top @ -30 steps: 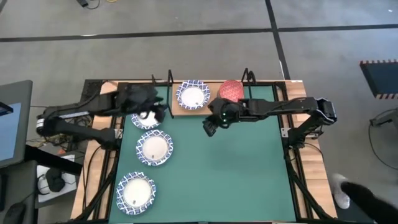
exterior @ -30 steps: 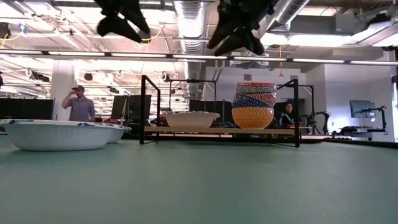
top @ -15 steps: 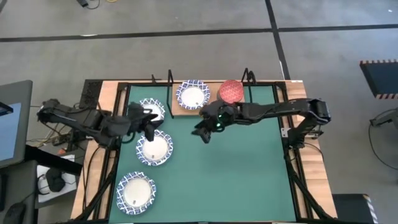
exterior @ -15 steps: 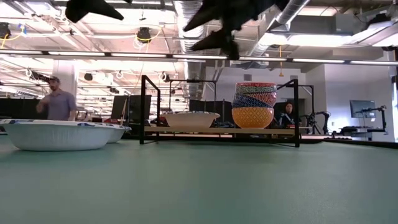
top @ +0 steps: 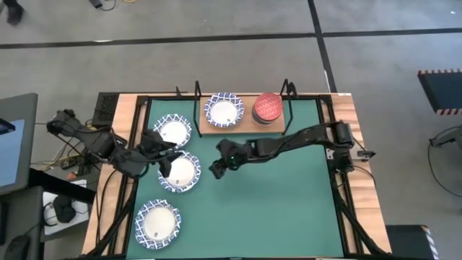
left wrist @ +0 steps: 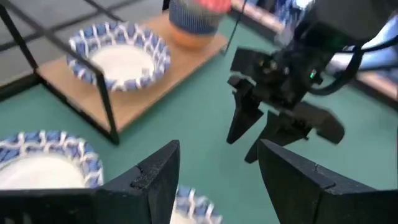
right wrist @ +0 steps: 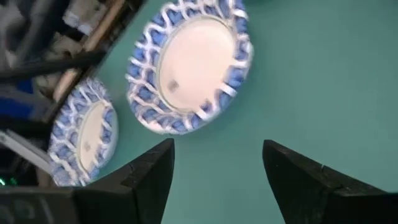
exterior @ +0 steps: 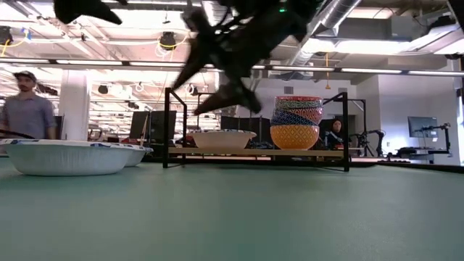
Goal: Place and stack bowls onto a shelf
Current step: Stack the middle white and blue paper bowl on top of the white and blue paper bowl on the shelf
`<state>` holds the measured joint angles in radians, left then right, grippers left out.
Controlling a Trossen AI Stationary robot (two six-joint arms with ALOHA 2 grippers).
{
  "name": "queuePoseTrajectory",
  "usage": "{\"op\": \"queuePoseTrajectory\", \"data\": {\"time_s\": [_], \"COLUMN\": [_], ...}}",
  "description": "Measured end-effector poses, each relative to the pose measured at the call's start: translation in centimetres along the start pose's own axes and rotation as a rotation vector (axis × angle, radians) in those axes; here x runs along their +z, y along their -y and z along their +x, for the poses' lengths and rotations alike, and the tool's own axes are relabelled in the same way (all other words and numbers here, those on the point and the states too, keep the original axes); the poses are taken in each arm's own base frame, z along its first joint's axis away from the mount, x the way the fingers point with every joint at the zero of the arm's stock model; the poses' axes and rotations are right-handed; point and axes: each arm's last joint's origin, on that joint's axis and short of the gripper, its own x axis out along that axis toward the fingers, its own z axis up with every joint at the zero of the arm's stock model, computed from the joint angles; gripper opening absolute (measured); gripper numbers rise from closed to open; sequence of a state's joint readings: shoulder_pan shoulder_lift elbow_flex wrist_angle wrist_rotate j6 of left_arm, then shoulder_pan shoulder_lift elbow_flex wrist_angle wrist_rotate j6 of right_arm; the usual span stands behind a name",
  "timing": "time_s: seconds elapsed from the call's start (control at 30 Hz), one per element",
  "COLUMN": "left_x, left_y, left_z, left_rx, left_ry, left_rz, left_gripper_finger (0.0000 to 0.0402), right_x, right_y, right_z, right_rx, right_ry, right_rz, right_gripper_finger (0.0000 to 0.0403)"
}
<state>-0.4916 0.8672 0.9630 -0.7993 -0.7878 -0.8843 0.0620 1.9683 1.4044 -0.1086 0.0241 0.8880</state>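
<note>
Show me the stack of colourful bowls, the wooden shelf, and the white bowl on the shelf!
stack of colourful bowls [exterior: 296,123], low view, middle of the stack.
wooden shelf [top: 246,127], high view, bare board.
white bowl on the shelf [top: 223,111], high view, its white middle.

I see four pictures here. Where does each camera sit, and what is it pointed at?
High view: above the table, looking straight down; both arms, left gripper and right gripper show.
Low view: at tabletop height, looking level at the shelf; arms hang in from above.
Left wrist view: on the left arm, past its own open fingers, facing the right gripper.
Right wrist view: on the right arm, past its open fingers, looking at a white bowl.
High and low views share the bowl stack.
</note>
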Motion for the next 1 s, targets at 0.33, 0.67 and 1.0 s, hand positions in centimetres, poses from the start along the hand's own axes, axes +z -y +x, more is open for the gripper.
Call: {"op": "queuePoseTrajectory", "data": {"time_s": [0.33,0.67,1.0], "left_x": [-0.5,-0.8,-1.5], "left_y": [-2.3,-2.9,-3.1], "left_z": [-2.9,-4.0,-4.3], "left_rx": [-0.065,-0.128,-0.136], "left_ry": [-0.07,-0.096,-0.159], "left_rz": [0.068,0.071,0.043], "left_gripper_finger": [0.0201,0.0201,0.0201], "right_x": [-0.5,-0.8,-1.0], "right_y": [-0.4,0.6,0.9], "right_z": [5.4,10.3,11.3], "right_rx": [-0.067,-0.097,-0.122], "right_ry": [0.096,0.095,0.109], "right_rz": [0.113,0.161,0.168], "right_gripper_finger": [0.0271,0.0271,0.0252]}}
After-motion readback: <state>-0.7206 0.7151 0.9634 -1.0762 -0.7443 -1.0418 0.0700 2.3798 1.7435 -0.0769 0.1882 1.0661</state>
